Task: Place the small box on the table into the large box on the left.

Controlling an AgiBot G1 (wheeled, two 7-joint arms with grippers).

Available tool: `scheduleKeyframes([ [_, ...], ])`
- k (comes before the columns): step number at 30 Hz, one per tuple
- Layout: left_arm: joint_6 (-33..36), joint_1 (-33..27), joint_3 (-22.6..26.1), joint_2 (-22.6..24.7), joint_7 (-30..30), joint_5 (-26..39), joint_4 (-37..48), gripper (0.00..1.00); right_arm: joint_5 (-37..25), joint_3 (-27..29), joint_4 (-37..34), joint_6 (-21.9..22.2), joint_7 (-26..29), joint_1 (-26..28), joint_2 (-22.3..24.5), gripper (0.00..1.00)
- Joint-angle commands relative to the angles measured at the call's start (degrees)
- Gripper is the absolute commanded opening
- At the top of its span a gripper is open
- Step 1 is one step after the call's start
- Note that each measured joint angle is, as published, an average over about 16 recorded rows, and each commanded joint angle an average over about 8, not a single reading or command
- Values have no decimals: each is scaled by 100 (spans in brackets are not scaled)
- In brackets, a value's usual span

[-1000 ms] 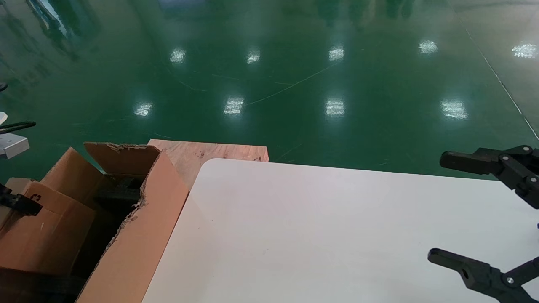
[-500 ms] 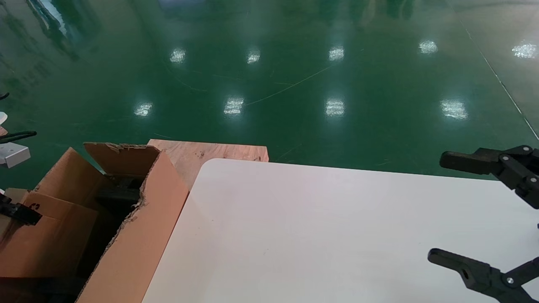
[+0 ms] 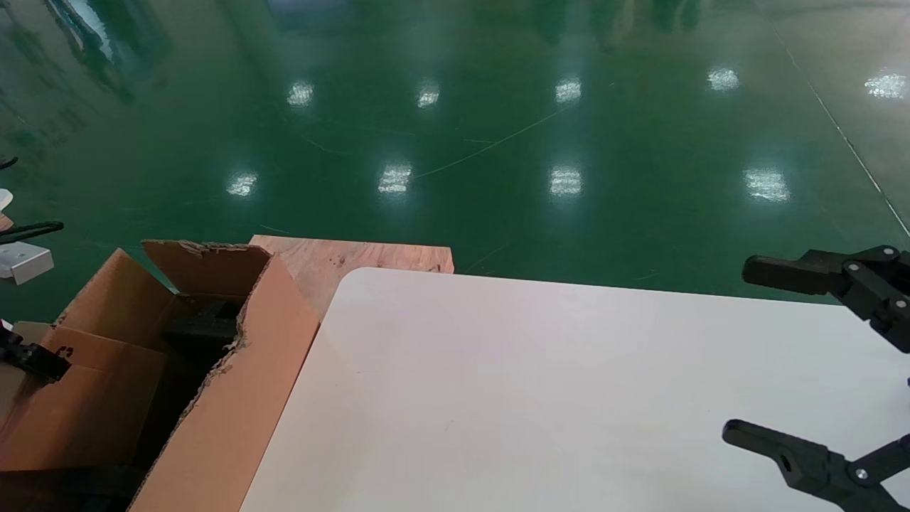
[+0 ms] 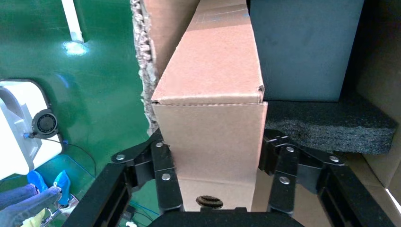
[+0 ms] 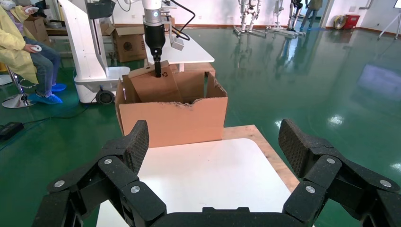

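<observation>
The small box (image 3: 78,398) stands tilted inside the large box (image 3: 234,412), low against its left wall. My left gripper (image 4: 215,146) is opening around the small box (image 4: 213,94), one finger on each side near its end with the round hole. Dark foam (image 4: 326,125) lies at the large box's bottom beside it. The right wrist view shows the left gripper (image 5: 157,71) above the small box (image 5: 153,87) in the large box (image 5: 175,120). My right gripper (image 3: 746,352) is open and empty over the right side of the table (image 3: 533,391).
A bare wooden board (image 3: 355,256) juts out behind the table's far left corner. A white robot base (image 5: 94,61) and a seated person in yellow (image 5: 23,47) are beyond the large box, with another white table (image 5: 184,49) behind. Green floor surrounds everything.
My left gripper has lowered the small box a little deeper into the large box. The right arm has not moved.
</observation>
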Motion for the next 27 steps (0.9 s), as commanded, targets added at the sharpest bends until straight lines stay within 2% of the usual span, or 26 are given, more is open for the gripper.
scheduleKeyframes([
  [1,1,-5,2,0,-5,3,-7,100,0,0,0,0,0,0,0,100],
  [18,-26,-32,5,0,6,12,-43,100,0,0,0,0,0,0,0,100],
  [27,15,-260,-162,65,470,-201,-495,100,1,-1,-1,0,-1,1,0,100],
])
